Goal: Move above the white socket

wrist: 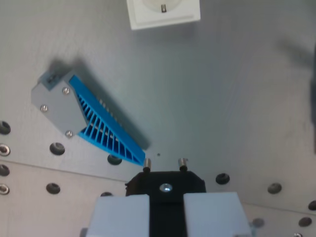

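Note:
The white socket lies at the top edge of the wrist view, cut off by the frame, with a round recess and a dark hole showing. My gripper is at the bottom centre, far below the socket in the picture. Its two white fingers are shut on a black plug. Two metal pins stick out of the plug toward the socket. The plug's lower part is hidden between the fingers.
A grey block with a blue ribbed wedge lies on the grey metal plate at the wrist view's left, reaching almost to the plug. Bolt holes dot the plate's lower part. A dark blurred shape sits at the right edge.

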{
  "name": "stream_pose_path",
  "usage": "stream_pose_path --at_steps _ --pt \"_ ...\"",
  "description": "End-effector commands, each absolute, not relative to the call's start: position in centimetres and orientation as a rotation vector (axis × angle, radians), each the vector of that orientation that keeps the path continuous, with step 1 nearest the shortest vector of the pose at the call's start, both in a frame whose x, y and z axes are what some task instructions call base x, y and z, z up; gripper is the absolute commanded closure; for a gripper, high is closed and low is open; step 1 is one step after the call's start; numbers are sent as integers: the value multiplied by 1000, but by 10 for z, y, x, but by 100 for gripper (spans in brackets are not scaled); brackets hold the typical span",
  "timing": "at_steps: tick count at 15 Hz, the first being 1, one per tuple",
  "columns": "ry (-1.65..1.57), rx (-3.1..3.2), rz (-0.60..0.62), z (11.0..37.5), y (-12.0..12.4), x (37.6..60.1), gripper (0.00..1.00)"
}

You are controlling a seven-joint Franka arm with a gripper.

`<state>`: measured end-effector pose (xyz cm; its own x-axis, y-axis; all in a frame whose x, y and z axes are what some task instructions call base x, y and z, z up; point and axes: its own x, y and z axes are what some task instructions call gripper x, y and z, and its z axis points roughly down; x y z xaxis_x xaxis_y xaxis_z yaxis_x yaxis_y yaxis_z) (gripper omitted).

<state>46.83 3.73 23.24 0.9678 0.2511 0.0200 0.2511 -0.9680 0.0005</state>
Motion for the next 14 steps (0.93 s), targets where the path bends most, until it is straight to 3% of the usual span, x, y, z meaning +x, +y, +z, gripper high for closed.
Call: stream_pose_path --at_steps 1,14 --pt "-483 -3068 9 220 40 486 100" --pt "-523 -3044 -23 155 49 519 100"
